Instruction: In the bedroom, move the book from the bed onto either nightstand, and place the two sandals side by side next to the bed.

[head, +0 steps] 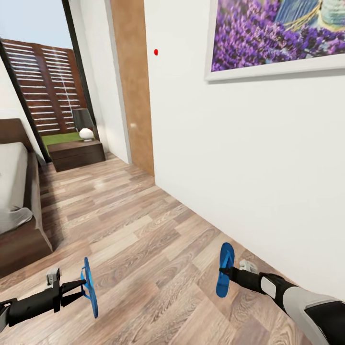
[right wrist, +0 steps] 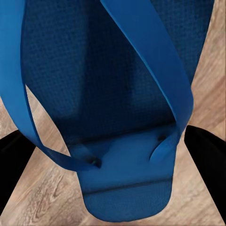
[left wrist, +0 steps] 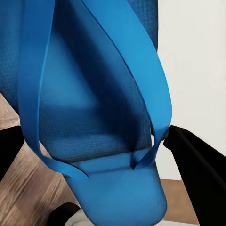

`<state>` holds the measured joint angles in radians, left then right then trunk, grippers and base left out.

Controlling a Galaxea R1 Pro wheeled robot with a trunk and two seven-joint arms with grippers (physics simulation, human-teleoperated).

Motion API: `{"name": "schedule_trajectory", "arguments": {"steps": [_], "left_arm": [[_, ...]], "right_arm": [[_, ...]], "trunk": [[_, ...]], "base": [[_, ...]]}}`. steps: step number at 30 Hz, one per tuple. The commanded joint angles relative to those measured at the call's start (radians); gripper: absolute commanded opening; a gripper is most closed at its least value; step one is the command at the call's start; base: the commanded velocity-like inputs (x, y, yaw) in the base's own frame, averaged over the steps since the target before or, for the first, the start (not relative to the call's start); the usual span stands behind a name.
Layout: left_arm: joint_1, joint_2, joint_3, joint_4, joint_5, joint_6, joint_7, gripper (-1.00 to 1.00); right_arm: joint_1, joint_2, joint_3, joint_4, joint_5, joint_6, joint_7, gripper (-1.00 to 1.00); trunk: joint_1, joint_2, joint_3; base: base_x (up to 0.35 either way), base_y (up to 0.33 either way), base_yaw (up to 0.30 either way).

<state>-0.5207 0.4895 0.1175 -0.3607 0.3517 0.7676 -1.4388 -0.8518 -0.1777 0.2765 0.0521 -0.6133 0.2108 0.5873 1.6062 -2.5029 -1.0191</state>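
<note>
Looked down from the head over plank floor (head: 143, 239) toward the nightstand (head: 76, 153), bed (head: 19, 201) on that side, wall (head: 249, 167) opposite. Sat very close behind each held sandal (left wrist: 94, 117) (right wrist: 113, 94), facing its strap side. Shared with the head view: both sandals, the floor beneath.

Open plank floor (head: 143, 239) runs ahead between bed frame (head: 28, 211) at left and white wall (head: 249, 182) hard right; nightstand (head: 76, 154) blocks the far end.
</note>
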Motion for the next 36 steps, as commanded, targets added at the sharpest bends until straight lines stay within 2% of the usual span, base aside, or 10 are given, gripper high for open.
{"name": "schedule_trajectory", "arguments": {"steps": [1, 16, 36], "left_arm": [[-0.001, 0.000, 0.001, 0.000, 0.000, 0.010, -0.003, -1.00], [-0.001, 0.000, 0.002, 0.000, 0.000, 0.011, -0.003, -1.00], [-0.001, -0.001, 0.002, 0.001, 0.001, 0.012, -0.003, -1.00]], "right_arm": [[-0.001, 0.000, 0.004, 0.002, -0.013, 0.005, 0.006, -1.00], [-0.001, 0.000, 0.003, 0.002, -0.013, 0.005, 0.007, -1.00], [-0.001, 0.000, 0.003, 0.002, -0.013, 0.005, 0.009, -1.00]], "trunk": [[0.000, 0.000, -0.001], [0.000, 0.000, -0.001], [0.000, 0.000, -0.001]], "base": [[0.206, -0.120, 0.259], [0.217, -0.142, 0.248], [0.256, -0.074, 0.037]]}}
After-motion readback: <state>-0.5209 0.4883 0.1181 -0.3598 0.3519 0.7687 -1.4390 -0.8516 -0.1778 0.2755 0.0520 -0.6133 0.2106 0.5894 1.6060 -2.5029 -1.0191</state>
